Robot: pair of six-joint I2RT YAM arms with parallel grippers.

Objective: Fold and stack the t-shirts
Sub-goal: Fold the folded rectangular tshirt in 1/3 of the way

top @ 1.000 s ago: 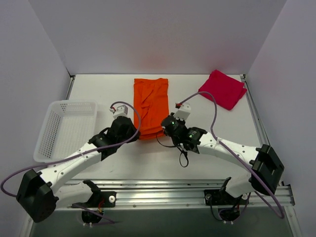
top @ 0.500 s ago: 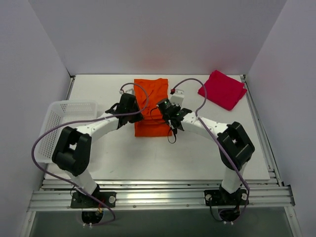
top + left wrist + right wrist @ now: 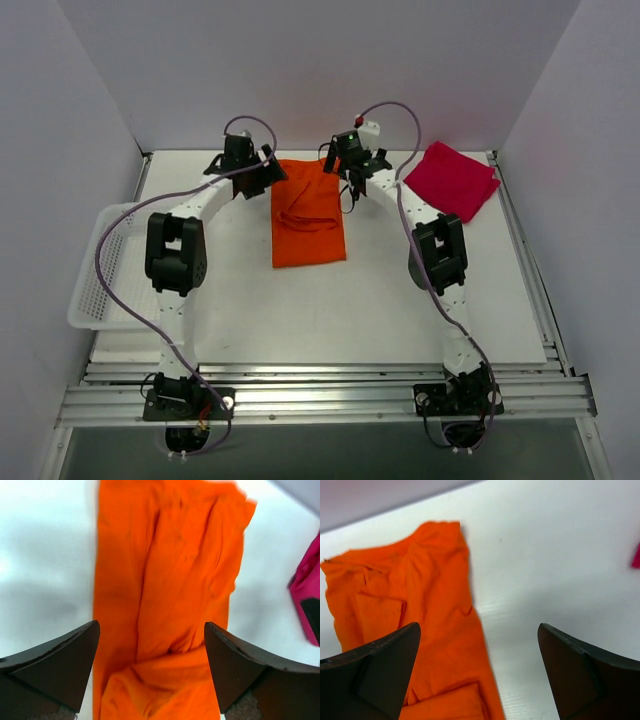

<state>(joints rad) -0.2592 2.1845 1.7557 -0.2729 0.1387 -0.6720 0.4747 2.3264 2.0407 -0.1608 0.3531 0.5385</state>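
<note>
Both wide, empty: left gripper point(image 3: 150, 625), right gripper point(image 3: 478, 626), flanking orange t-shirt point(image 3: 308, 215).

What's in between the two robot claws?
The far end of the orange shirt lies between the left gripper and the right gripper; the top view shows it.

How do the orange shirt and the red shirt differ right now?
Shape: the orange shirt is a long, narrow, wrinkled strip; the red shirt is a compact squarish fold.
Pose: orange lies straight and central; red sits skewed in the far right corner.
Attention: the left gripper and right gripper, both open, hover at orange's far end; neither is near red.
Shared: both lie flat, ungripped.
</note>
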